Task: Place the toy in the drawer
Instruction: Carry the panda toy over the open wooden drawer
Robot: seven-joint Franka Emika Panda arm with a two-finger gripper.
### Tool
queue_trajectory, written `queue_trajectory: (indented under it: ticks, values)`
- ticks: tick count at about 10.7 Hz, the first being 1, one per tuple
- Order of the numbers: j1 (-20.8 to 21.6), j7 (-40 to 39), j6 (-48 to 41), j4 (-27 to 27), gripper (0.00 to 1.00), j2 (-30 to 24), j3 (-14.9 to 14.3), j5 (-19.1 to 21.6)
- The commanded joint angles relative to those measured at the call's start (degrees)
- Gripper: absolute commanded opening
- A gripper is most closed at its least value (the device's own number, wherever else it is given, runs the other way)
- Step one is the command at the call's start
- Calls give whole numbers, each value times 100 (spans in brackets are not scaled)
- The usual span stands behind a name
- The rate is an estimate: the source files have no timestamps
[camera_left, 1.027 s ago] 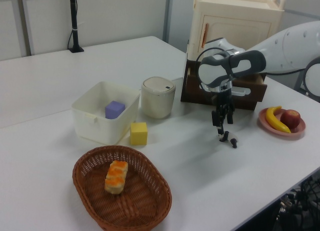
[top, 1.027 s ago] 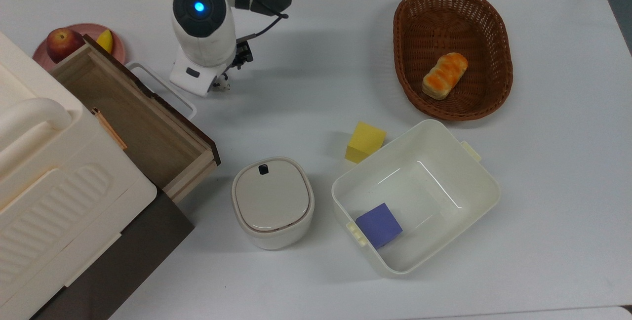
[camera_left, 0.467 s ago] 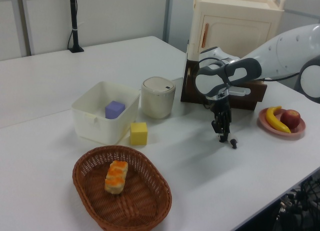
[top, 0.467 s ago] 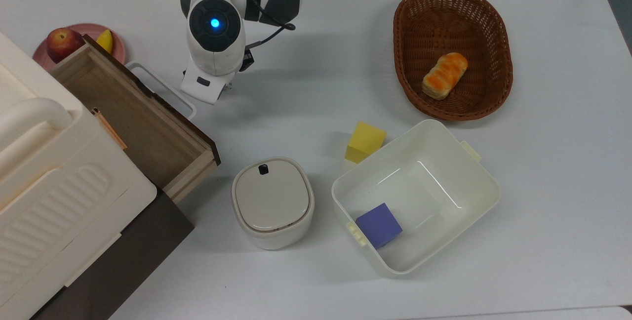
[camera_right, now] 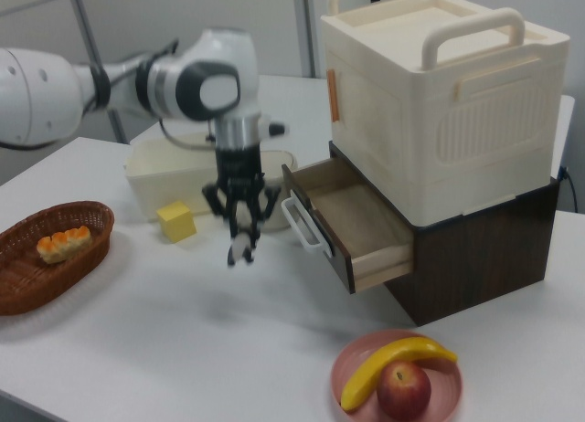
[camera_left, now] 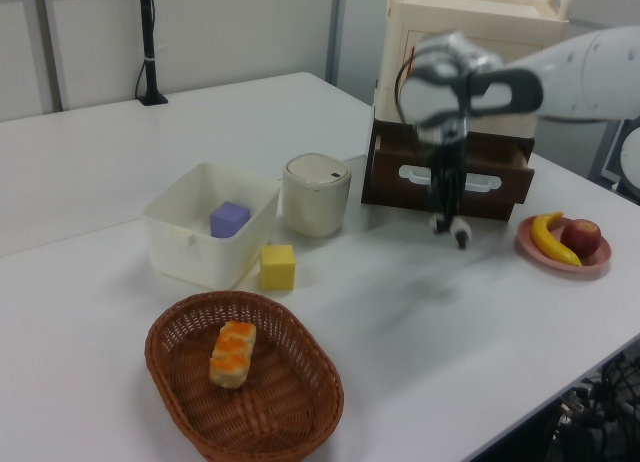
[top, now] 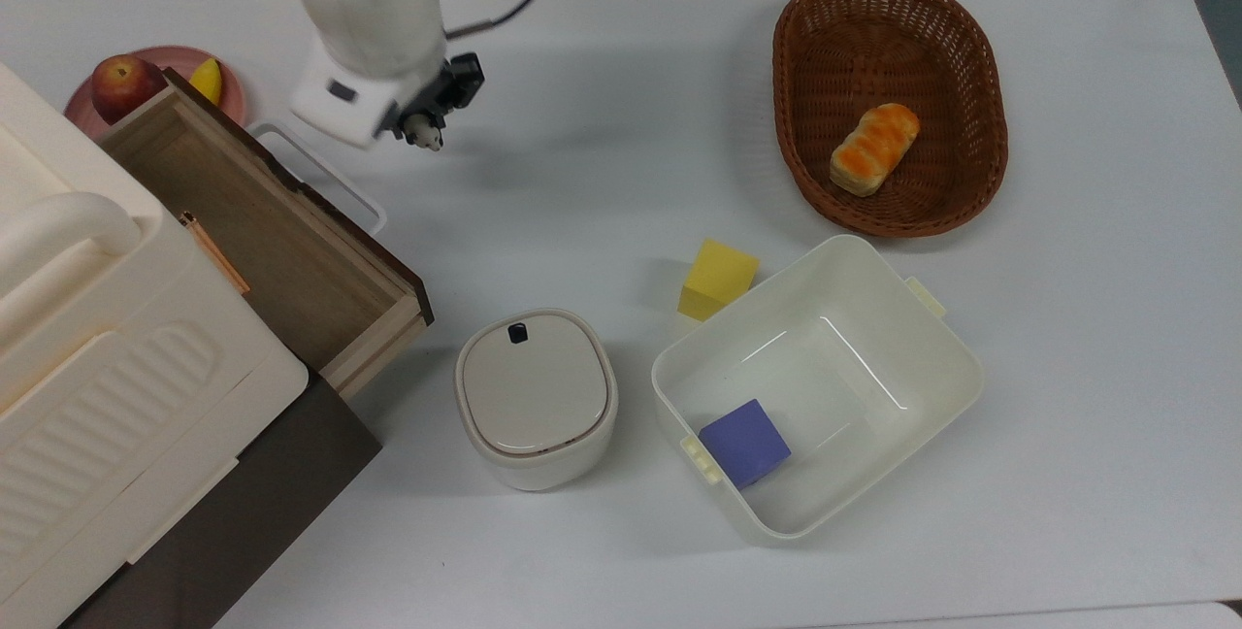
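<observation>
The toy (top: 424,133) is up in the air, pinched between the fingers of the gripper (top: 427,124) and hanging off their tips, clear of the table (top: 621,124). In the right view the panda (camera_right: 239,248) dangles well above the white surface, with its shadow lying on the table below.

Now the relation that counts: the drawer (top: 262,231) lies to the top view's left of the toy and a little lower in the picture. It stands pulled open, light wood floor showing, its white loop handle (top: 315,173) sticking out toward the gripper. In the right view the open drawer (camera_right: 352,223) sits to the right view's right of the toy, handle nearest. The drawer's long axis runs along its front panel, so there looks to be plenty of room along it for the drop.

My read: the carry has to cross that handle and front panel before letting go. The pink plate (top: 228,100) with an apple (top: 124,85) sits just behind the drawer's far corner.
</observation>
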Motion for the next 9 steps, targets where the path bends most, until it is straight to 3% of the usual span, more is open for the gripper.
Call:
queue_trajectory:
  ticks: [1,4,9]
  values:
    - [-482,-87,-211,1064,0,-19,-48,706]
    - [-966,166,814,1225,0,-19,-57,962]
    - [-1205,782,2029,1172,0,191,-48,928]
